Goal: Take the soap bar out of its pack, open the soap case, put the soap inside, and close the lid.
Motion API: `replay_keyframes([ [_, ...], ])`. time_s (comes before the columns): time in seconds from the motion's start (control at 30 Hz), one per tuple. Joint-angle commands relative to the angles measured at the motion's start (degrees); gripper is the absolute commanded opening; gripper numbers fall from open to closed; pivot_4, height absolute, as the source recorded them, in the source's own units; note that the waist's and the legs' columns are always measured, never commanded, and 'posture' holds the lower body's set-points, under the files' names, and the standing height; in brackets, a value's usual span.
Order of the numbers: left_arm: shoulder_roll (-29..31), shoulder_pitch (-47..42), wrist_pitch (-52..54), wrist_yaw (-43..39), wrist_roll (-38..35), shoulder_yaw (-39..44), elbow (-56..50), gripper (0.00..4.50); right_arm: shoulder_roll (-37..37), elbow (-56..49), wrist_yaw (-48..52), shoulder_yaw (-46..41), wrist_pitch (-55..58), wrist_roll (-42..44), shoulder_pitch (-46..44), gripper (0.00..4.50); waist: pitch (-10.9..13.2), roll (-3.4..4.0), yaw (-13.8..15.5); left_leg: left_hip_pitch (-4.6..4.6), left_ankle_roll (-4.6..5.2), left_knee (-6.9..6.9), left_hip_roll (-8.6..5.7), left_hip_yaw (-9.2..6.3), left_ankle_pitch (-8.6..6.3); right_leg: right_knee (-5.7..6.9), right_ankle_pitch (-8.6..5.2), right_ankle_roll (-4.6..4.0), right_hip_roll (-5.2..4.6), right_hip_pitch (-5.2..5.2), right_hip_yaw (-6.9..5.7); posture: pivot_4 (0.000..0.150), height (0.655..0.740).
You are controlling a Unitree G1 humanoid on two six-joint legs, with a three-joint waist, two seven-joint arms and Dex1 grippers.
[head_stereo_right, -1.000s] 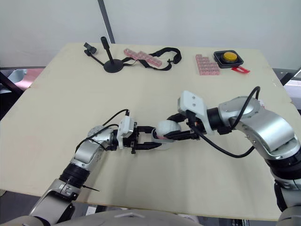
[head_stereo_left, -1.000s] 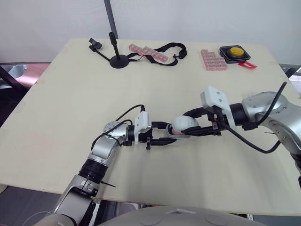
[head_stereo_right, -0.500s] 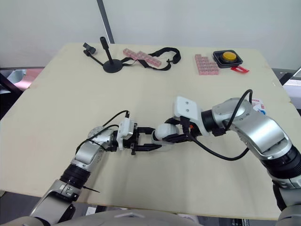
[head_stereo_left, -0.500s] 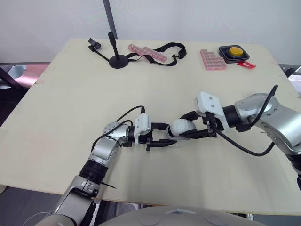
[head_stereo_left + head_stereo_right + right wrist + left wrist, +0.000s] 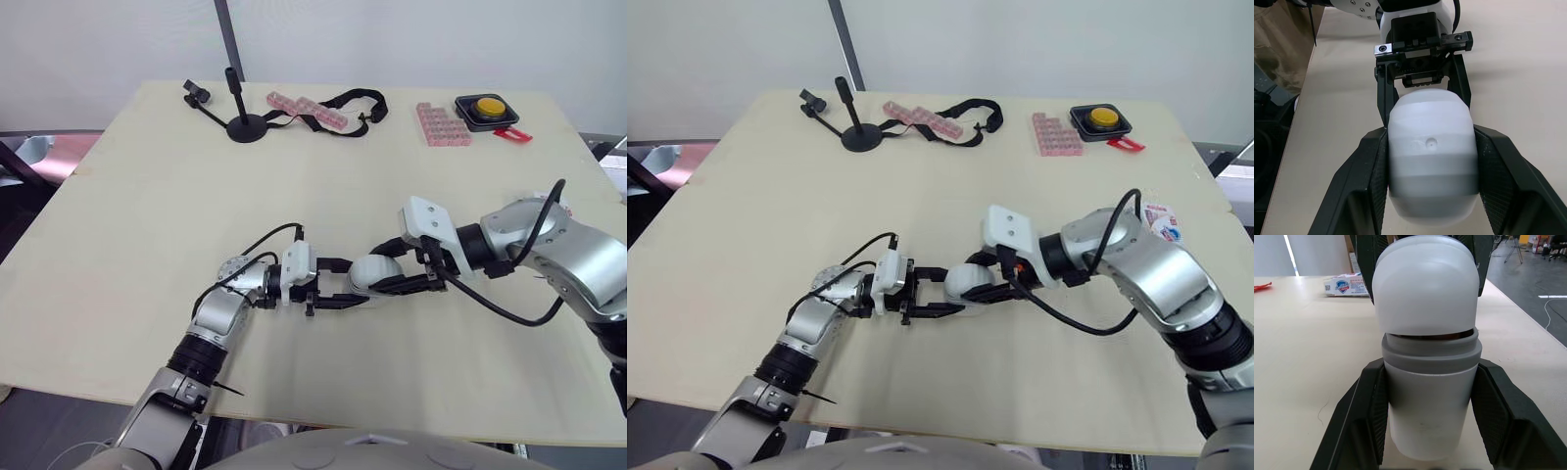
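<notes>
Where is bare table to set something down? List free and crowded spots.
Free: the table between the black stand and the left gripper; the middle band between the pink blocks and the soap case. Crowded: the far edge, and where the right gripper meets the left.

A pale wooden table (image 5: 137, 225) spreads under my left claw (image 5: 351, 282) and out to every side of it. Well ahead of the claw rises a plain white wall (image 5: 411, 39); off past the table's edge lies grey floor (image 5: 1542, 293).
</notes>
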Motion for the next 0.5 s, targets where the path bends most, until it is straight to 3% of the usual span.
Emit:
replay_keyframes([
  [0.03, -0.05, -0.23, -0.82, 0.17, -0.54, 0.12, -0.08, 1.91, -0.29, -1.98, 0.38, 0.52, 0.80, 0.78, -0.81, 2.17, 0.00, 0.00, 0.01, 0.00, 0.00, 0.00, 0.00, 0.00, 0.00, 0.00, 0.00, 0.00, 0.00, 0.00, 0.00, 0.150, 0.7395],
  [0.5, 0.44, -0.26, 0.14, 0.32, -0.91, 1.06, 1.66, 1.91, 0.41, -2.86, -0.40, 0.63, 2.31, 1.09, -1.12, 2.17, -0.01, 0.00, 0.06, 0.03, 0.00, 0.00, 0.00, 0.01, 0.00, 0.04, 0.00, 0.00, 0.00, 0.00, 0.03, 0.150, 0.7395],
])
